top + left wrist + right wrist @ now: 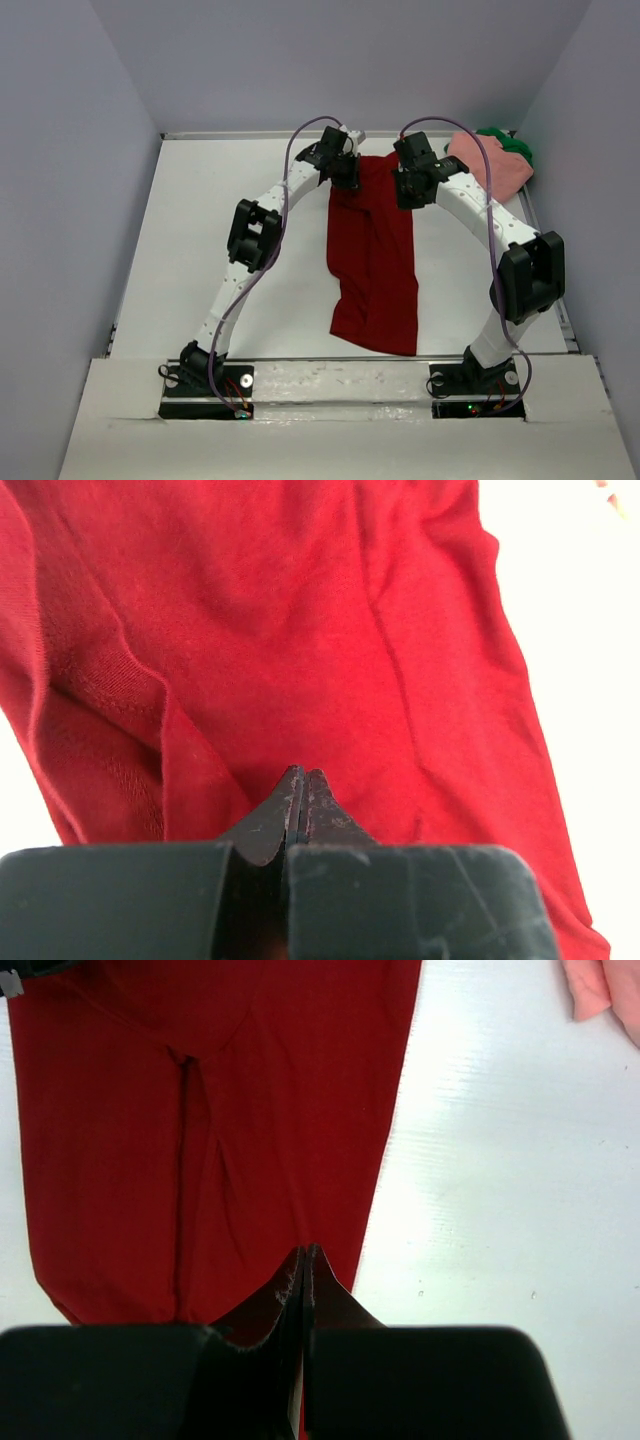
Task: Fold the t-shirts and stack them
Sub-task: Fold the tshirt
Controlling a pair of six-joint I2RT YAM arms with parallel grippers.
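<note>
**Both grippers shut over the red shirt at the far end of the table**

The dark red shirt [375, 260] is lying in the middle of the top view, running as a long, creased strip from the upper centre down toward the arm bases. The left gripper [345, 172] is sitting at the strip's upper left corner and the right gripper [408, 185] at its upper right.

In the left wrist view, the left gripper [303, 775] is showing its jaws pressed tight together on red cloth, and the cloth is filling almost the whole frame, with a stitched hem at the left.

In the right wrist view, the right gripper [305, 1252] is showing its jaws closed too, hovering above the shirt near its right edge, with a sliver of red in the seam between the fingers. White table [200, 250] is spreading across the right half of that frame.

In the upper right of the top view, the pink shirt [495, 165] is lying bunched by the back wall. The green shirt [515, 145] is peeking out behind it, touching it. A corner of the pink shirt is poking into the upper right of the right wrist view.
</note>
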